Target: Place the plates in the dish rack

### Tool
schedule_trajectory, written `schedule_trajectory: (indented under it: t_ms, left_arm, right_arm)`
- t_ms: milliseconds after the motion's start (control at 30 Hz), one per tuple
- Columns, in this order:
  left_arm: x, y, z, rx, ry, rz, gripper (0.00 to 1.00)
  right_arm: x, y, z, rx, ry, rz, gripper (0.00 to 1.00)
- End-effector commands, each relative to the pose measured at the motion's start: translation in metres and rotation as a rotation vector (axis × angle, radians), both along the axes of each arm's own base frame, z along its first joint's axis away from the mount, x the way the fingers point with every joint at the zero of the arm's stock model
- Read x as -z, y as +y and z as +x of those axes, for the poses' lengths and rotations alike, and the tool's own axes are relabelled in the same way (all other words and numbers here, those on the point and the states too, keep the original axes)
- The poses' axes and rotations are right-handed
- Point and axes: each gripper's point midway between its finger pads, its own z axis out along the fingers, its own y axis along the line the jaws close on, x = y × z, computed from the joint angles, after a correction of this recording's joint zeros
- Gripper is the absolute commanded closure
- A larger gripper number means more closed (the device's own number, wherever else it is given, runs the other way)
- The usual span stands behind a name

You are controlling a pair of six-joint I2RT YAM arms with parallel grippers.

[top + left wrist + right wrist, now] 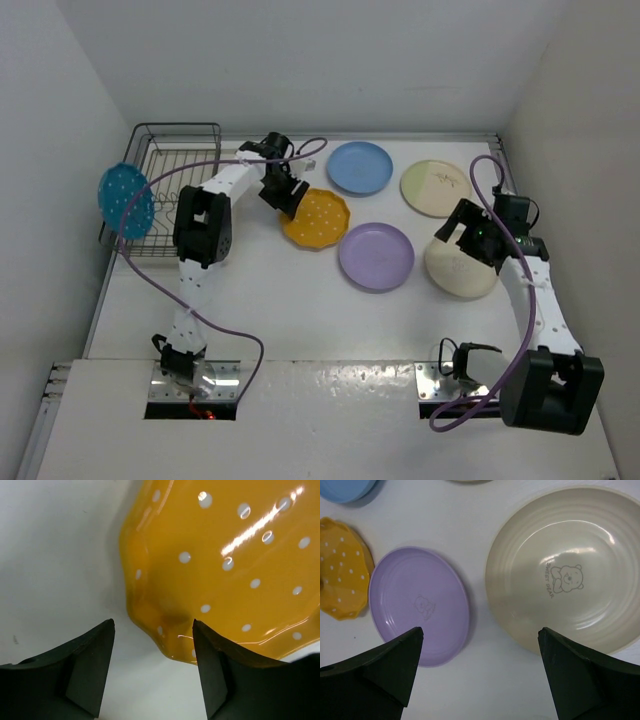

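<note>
If you go for the orange plate [235, 560] next: it lies flat on the table [55, 545], just ahead of the left gripper [152, 625] and a little to its right, with the scalloped rim nearest you.
Left fingers: spread apart and holding nothing. The rim's near corner sits in the gap, and the right-hand finger [225, 675] overlaps the plate's edge in the wrist view.
Axis: the plate is round, so it has no long axis. Its rim runs slantwise across the gap, so your bite has to straddle that edge.
Nearer arm: the left, by far. It also reaches past the dish rack [185, 150] at the far left of the table.
Other arm: the right gripper [480, 630] is wide open and empty. It hovers above the space between the lavender plate [420, 605] and the cream plate [565, 570], well apart from the rack.
At the rack: the teal plate [125, 198] stands upright at its left end.
Hard to tell: whether either left finger touches the plate or the table, and whether the teal plate sits between tines or leans outside. You cannot make out the drip tray.
</note>
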Motion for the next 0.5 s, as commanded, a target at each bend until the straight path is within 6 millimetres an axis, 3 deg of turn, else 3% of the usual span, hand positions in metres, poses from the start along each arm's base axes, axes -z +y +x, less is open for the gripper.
schedule_trajectory:
  t_ms: [0, 33, 133, 167, 367, 400, 467]
  left_arm:
    - [-0.042, -0.019, 0.028, -0.026, -0.117, -0.096, 0.32]
    - [-0.022, -0.017, 0.022, -0.027, -0.073, -0.081, 0.34]
    - [0.003, -0.007, 0.017, -0.054, -0.044, -0.026, 0.42]
    - [0.012, -0.006, 0.014, -0.055, -0.024, -0.019, 0.5]
    - [0.02, -0.001, 0.011, -0.092, -0.008, -0.024, 0.84]
    - [0.019, -0.001, 0.013, -0.105, -0.017, -0.022, 0.96]
    - [0.015, 0.004, 0.016, -0.116, -0.025, -0.025, 1.0]
  right_arm:
    - [0.001, 0.005, 0.001, -0.004, -0.019, 0.034, 0.03]
    - [0.003, 0.006, 0.001, -0.003, -0.013, 0.042, 0.03]
    - [0.002, 0.007, 0.0, -0.003, -0.004, 0.047, 0.03]
    - [0.001, 0.006, -0.001, -0.001, -0.007, 0.045, 0.03]
    - [0.002, 0.007, -0.005, 0.022, -0.038, 0.053, 0.03]
    - [0.005, 0.009, -0.006, 0.023, -0.042, 0.06, 0.03]
    - [0.009, 0.011, -0.01, 0.024, -0.053, 0.069, 0.03]
